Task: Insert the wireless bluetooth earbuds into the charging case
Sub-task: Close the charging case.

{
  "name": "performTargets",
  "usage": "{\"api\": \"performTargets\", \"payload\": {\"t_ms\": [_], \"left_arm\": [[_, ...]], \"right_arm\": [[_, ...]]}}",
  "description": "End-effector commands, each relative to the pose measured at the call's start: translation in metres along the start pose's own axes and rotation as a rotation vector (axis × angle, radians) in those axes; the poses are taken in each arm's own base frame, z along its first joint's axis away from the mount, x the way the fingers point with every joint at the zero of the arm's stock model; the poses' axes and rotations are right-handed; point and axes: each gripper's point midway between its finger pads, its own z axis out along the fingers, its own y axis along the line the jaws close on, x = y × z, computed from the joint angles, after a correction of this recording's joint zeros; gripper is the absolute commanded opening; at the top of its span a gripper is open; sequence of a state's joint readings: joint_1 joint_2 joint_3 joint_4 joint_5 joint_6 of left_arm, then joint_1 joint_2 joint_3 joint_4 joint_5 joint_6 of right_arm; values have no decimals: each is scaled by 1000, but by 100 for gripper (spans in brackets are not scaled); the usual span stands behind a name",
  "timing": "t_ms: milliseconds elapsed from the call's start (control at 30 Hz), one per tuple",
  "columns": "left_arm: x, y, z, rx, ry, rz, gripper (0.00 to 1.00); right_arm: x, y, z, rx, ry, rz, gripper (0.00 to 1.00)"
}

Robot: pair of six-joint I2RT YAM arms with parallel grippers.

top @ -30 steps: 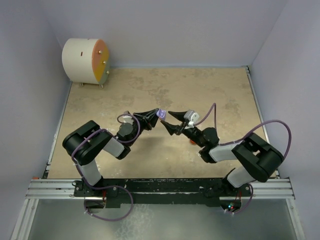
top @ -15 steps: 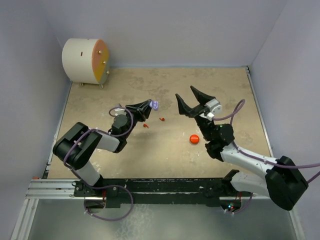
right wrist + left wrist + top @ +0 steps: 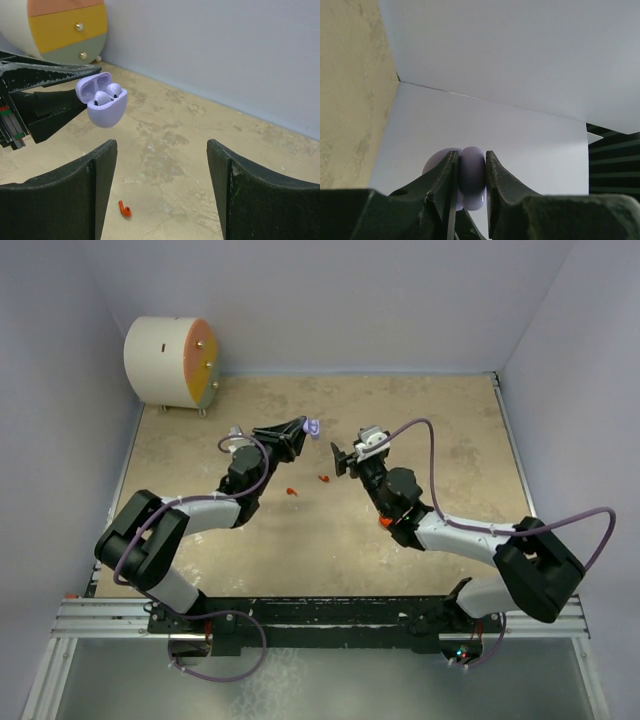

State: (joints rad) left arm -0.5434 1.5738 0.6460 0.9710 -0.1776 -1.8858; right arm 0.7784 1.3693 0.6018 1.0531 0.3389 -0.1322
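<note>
My left gripper [image 3: 303,430] is shut on the open lavender charging case [image 3: 312,427] and holds it above the table. In the right wrist view the case [image 3: 106,109] shows two lavender earbuds [image 3: 98,99] seated in its wells, with the lid up. In the left wrist view the case [image 3: 471,175] sits pinched between both jaws. My right gripper [image 3: 345,460] is open and empty, just right of the case, facing it [image 3: 161,145]. Two red earbuds lie on the table: one [image 3: 324,478], also in the right wrist view [image 3: 124,209], and another [image 3: 291,491]. The red case [image 3: 383,522] is partly hidden under my right arm.
A round cream cabinet [image 3: 170,362] with an orange and yellow knobbed face stands at the back left, and also shows in the right wrist view [image 3: 65,25]. Lavender walls close in three sides. A metal rail [image 3: 320,615] runs along the near edge.
My right gripper has swung left and lower, over the red case, to face the lavender case. My left gripper has carried the case a little farther back.
</note>
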Motion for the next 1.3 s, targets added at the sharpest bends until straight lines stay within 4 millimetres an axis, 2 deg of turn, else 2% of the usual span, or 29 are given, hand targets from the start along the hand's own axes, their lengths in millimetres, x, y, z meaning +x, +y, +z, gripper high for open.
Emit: {"api": "performTargets", "payload": {"t_ms": [0, 233, 400, 767, 1267], "left_arm": [[-2, -22, 8, 42, -36, 24, 0], [-2, -26, 13, 47, -47, 15, 0], [1, -28, 15, 46, -43, 17, 0], [15, -19, 18, 29, -10, -5, 0], [33, -14, 12, 18, 35, -23, 0]], "right_arm": [[-21, -6, 7, 64, -62, -1, 75], [-4, 8, 20, 61, -35, -24, 78], [-4, 14, 31, 64, -52, -12, 80], [-2, 26, 53, 56, -63, -4, 81], [11, 19, 59, 122, -38, 5, 83]]}}
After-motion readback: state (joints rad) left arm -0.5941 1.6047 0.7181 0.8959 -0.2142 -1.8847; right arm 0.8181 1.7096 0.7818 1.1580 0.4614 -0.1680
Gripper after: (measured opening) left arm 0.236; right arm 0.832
